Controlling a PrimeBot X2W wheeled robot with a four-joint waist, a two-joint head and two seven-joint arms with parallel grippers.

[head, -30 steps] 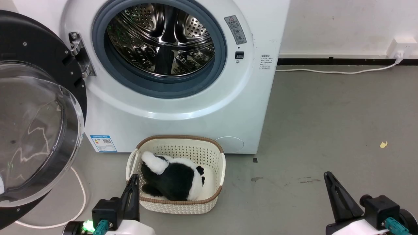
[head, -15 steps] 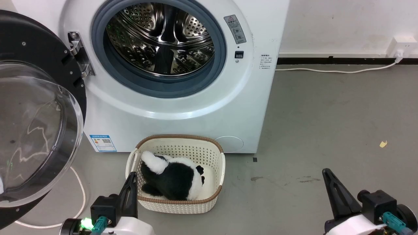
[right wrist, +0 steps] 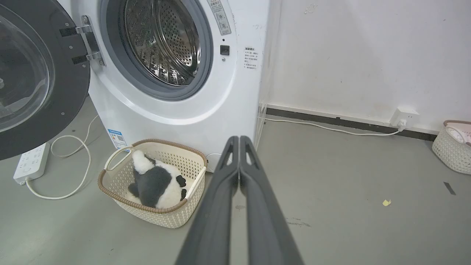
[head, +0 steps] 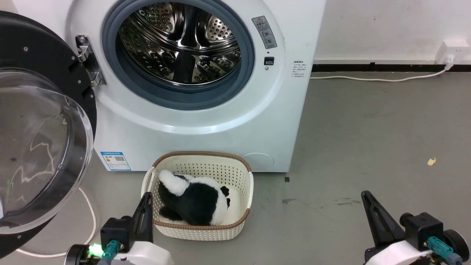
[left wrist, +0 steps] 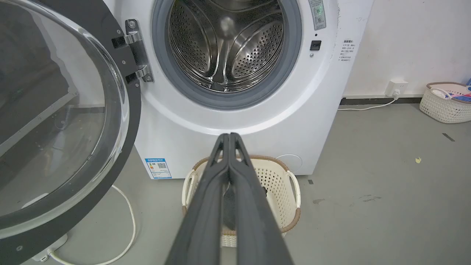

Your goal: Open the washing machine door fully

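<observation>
The door [head: 40, 140] fills the left edge of the head view. It is swung wide from the machine [head: 206, 125] on its hinge [head: 87, 59], with the glass bowl bulging toward the camera. The machine takes up the upper centre, with its grey gasket [head: 176, 98] and steel drum [head: 180, 44] laid bare. At bottom centre a cream basket [head: 202, 155] stands on the floor [head: 368, 129] just beside the machine's front, and a black-and-white plush toy [head: 195, 200] lies in it.

The left gripper [head: 148, 195] shows at the lower left, its tip just beside the basket's left wall. In the left wrist view its fingers are pressed together with nothing between them. The right gripper [head: 364, 194] shows at the lower right over the floor, well apart from the machine. The right wrist view shows its fingers pressed together too, holding nothing. Both are apart from the door.

A white cable [head: 92, 221] curls on the floor below the door. In the right wrist view a power strip [right wrist: 31, 162] lies at the left edge.
</observation>
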